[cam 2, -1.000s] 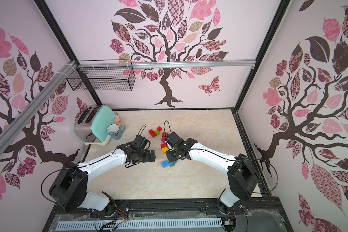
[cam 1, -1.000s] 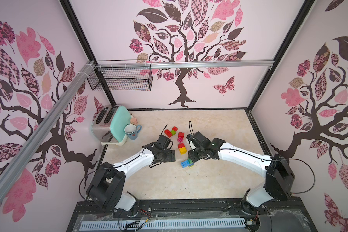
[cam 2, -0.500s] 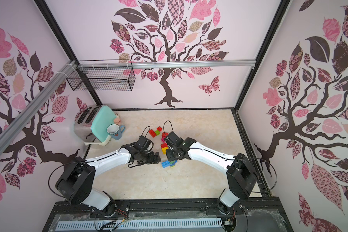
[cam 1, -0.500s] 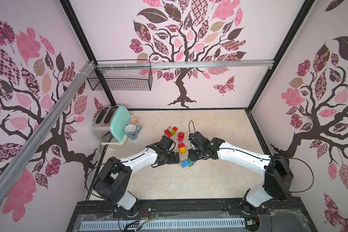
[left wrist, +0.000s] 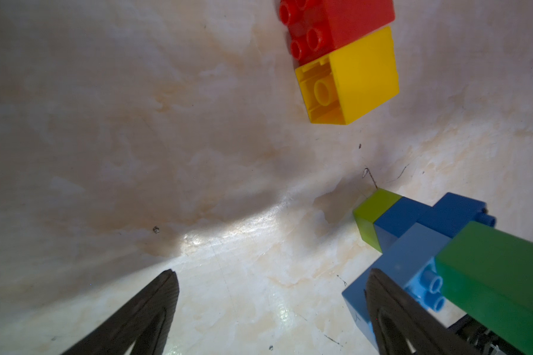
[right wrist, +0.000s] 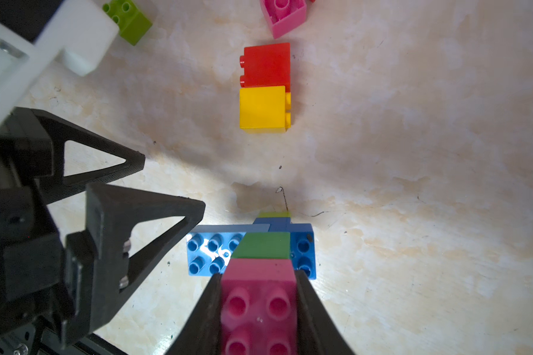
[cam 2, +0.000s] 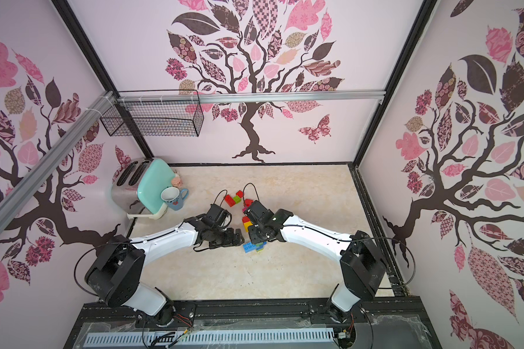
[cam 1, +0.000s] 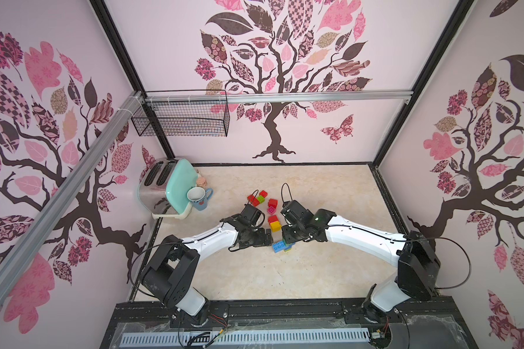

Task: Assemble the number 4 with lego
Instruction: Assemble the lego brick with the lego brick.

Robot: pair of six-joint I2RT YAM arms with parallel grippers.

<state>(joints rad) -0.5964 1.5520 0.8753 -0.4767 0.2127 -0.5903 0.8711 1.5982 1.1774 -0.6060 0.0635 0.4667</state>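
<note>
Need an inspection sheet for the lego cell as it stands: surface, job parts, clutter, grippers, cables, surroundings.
Surface: marbled tabletop, a few small dark marks.
Job's things: assembly of blue, green and lime bricks plus a pink brick; red brick and yellow brick on their sides, side by side; loose bricks farther back.
Clutter: toaster, mug beside it.
Grippers: right gripper shut on the pink brick; left gripper open, one finger by the light blue brick, contact unclear.
Cables: black cable loops at both wrists; no snag seen.
Surroundings: tree-decal walls; wire basket on the rail.
</note>
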